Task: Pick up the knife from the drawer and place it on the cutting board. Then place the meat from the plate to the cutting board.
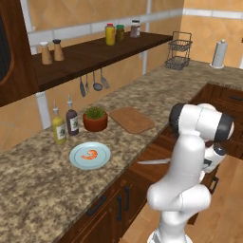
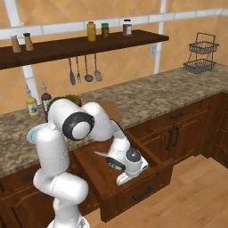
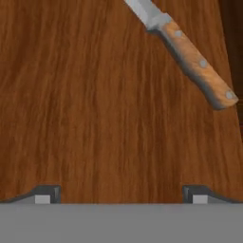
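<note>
Two fingertips of the gripper, spread wide and empty, hang above the drawer floor, the knife lying off-centre, awaiting alignment.

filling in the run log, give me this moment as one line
gripper: open, empty, over drawer floor | knife: lying in drawer, ungrasped | meat: on plate | cutting board: bare
</note>
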